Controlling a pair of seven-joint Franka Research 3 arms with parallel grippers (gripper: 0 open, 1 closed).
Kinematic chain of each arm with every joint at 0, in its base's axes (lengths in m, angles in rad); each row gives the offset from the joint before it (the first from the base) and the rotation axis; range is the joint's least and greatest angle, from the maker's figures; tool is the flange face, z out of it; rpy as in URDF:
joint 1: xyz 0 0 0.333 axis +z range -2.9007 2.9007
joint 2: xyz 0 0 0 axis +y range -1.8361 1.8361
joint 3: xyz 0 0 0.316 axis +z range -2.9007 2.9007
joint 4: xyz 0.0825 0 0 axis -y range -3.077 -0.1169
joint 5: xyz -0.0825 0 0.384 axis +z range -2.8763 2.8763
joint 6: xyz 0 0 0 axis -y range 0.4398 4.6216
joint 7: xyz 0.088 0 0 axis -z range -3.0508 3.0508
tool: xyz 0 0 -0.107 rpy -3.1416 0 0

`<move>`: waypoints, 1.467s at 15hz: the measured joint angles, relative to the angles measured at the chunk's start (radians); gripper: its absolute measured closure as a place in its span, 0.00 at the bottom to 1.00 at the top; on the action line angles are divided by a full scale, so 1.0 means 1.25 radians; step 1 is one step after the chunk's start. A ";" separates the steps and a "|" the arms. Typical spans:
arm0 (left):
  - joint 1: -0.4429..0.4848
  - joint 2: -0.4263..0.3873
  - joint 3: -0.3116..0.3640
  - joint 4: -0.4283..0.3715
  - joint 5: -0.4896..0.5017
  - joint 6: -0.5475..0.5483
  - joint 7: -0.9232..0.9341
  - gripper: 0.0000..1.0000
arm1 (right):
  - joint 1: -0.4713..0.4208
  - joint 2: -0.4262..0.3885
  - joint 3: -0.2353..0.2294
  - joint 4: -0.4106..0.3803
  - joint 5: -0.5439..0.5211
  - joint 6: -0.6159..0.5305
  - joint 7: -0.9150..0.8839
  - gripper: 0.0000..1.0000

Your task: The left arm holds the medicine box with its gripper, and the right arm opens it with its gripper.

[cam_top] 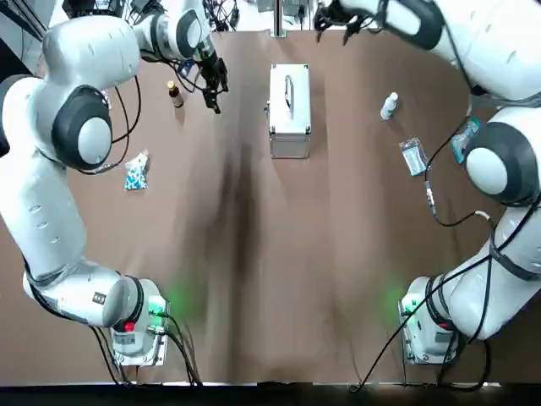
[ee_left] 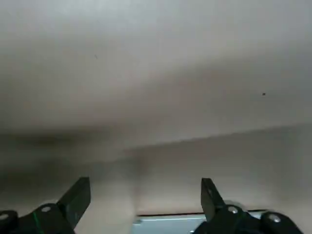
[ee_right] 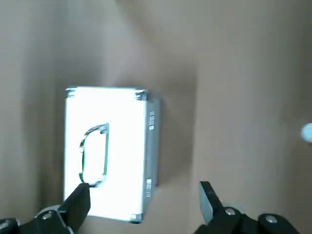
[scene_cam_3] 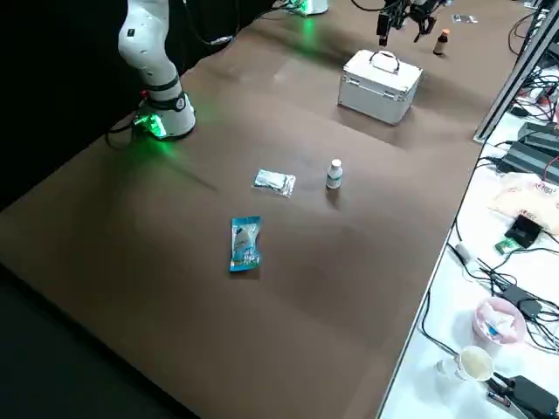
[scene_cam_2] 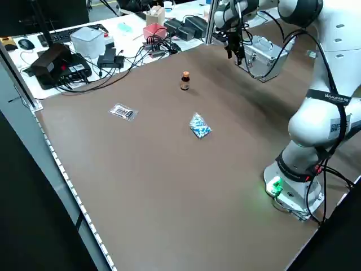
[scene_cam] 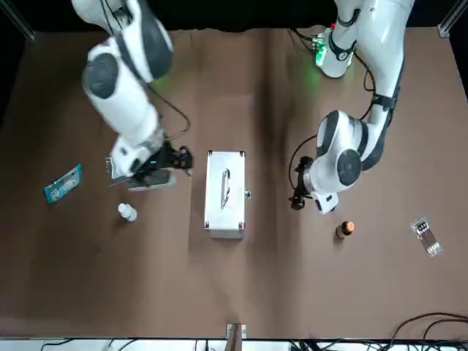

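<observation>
View from overhead: a rectangular, silver, metal medicine box (cam_top: 289, 110) with a thin loop handle on its lid lies shut at the far middle of the matte brown table (cam_top: 254, 271). The black left gripper (cam_top: 215, 91) hangs just beside the box's left flank, apart from it. The right gripper (cam_top: 334, 30) hovers off the box's far right corner. A small amber bottle (cam_top: 175, 95) stands near the left gripper.

Front view: the box (scene_cam: 225, 192) sits between both grippers, touched by neither. A small white plastic bottle (scene_cam: 128, 212) stands on the right arm's side.

Left wrist view: the flat, dark fingers (ee_left: 78, 197) are spread wide over bare table.

Right wrist view: the fingers (ee_right: 208, 199) are likewise apart, empty, beside the box.
</observation>
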 joint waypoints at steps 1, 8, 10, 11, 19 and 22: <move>-0.008 0.008 0.000 0.005 -0.007 0.016 -0.046 0.00 | 0.016 0.009 0.000 0.000 0.007 0.001 0.012 0.01; -0.085 0.111 -0.001 0.081 -0.015 0.093 -0.233 0.00 | 0.110 0.121 0.000 0.007 0.020 0.075 0.077 0.01; -0.100 0.136 -0.001 0.106 -0.017 0.094 -0.249 0.00 | 0.120 0.149 0.000 0.027 0.020 0.083 0.083 0.01; -0.107 0.144 -0.001 0.114 -0.020 0.097 -0.262 0.00 | 0.121 0.159 -0.001 0.039 0.020 0.083 0.084 0.02; -0.152 0.169 -0.003 0.148 -0.023 0.116 -0.274 0.00 | 0.122 0.208 -0.004 0.077 -0.038 0.088 0.085 0.06; -0.159 0.170 -0.004 0.151 -0.033 0.118 -0.275 0.00 | 0.122 0.209 -0.007 0.078 -0.050 0.088 0.085 0.16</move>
